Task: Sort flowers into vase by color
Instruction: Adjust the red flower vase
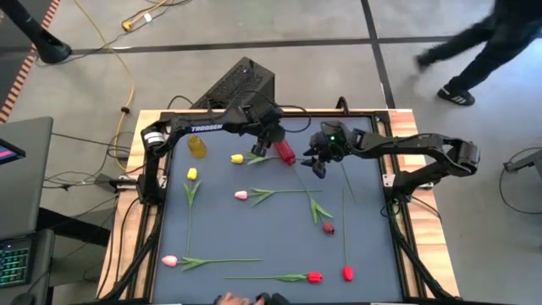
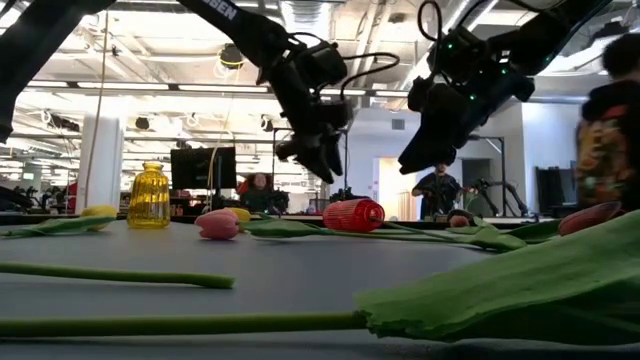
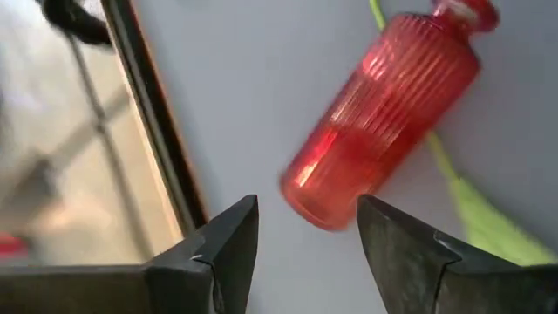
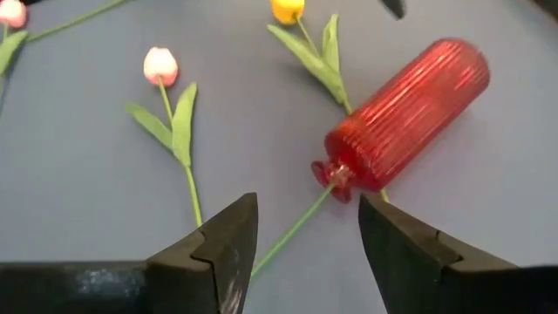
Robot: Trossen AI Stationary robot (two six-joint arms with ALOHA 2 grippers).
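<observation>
Red ribbed vase [image 1: 284,154] toppled on its side near the mat's far edge, long axis diagonal, mouth toward the right arm, base toward the left, lying across a yellow tulip's [image 1: 238,158] stem. Left gripper [image 1: 269,135] just above the base, fingers parted, empty. Right gripper [image 1: 317,166] near the mouth, likewise parted, empty. Yellow vase [image 1: 197,146] upright, far left.

A red ribbed vase [image 3: 382,122] lies on its side on the grey table [image 3: 253,96], just past the open left gripper [image 3: 307,237]. A green stem [image 3: 449,170] runs under it.
</observation>
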